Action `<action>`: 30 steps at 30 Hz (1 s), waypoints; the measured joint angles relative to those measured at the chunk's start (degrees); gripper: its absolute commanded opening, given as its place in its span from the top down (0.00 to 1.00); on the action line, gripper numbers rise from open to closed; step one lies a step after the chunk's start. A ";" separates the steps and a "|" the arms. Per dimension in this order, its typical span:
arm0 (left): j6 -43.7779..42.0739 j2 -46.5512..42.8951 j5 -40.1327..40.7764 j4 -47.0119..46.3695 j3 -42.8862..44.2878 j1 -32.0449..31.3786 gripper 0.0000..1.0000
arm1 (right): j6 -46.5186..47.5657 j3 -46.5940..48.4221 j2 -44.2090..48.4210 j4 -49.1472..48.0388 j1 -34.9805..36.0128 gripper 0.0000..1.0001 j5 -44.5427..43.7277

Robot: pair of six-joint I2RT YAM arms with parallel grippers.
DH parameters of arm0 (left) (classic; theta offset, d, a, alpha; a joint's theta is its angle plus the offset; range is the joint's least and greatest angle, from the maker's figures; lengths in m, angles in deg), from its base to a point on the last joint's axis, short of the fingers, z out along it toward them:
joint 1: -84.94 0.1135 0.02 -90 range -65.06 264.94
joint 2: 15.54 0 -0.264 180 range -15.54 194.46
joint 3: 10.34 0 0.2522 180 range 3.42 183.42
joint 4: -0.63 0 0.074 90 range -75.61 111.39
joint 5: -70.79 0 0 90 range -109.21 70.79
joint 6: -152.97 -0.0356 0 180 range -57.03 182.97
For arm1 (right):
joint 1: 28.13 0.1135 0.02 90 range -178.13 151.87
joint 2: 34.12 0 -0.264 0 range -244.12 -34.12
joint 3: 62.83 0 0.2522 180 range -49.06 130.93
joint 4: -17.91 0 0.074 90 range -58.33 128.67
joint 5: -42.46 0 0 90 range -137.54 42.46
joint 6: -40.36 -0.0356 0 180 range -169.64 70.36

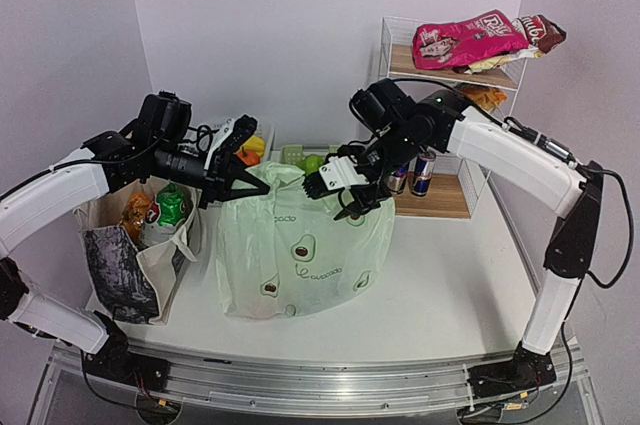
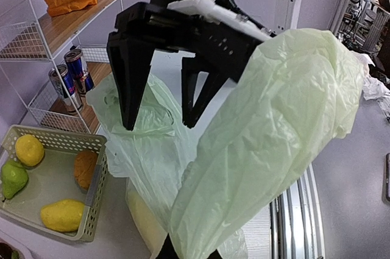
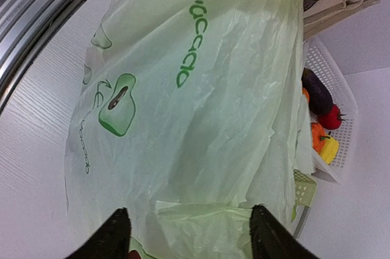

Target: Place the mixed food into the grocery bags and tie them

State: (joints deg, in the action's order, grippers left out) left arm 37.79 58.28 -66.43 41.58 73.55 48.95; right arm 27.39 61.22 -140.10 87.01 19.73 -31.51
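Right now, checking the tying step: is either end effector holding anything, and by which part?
The left end effector pinches the green bag by its stretched top handle; the right end effector is open over the bag, holding nothing.

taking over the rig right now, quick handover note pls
Left gripper: seems pinched on the green bag's left top corner, holding it up.
Right gripper: open over the bag's right top, gripping nothing.
Tote: left of the green bag, snack packets inside, top open.
Done: green bag bulges, contents hidden.
Left: knot the green bag, close the tote; fruit sits in the basket behind.
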 measured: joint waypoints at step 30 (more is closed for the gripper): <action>-4.43 -0.88 -7.55 0.23 0.00 4.07 1.00 | -65.86 -18.70 41.42 -6.15 -4.96 1.00 -16.53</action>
State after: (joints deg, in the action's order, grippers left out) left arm 33.36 57.40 -73.99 41.80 73.55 53.01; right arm -38.47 42.53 -98.68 80.86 14.77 -48.04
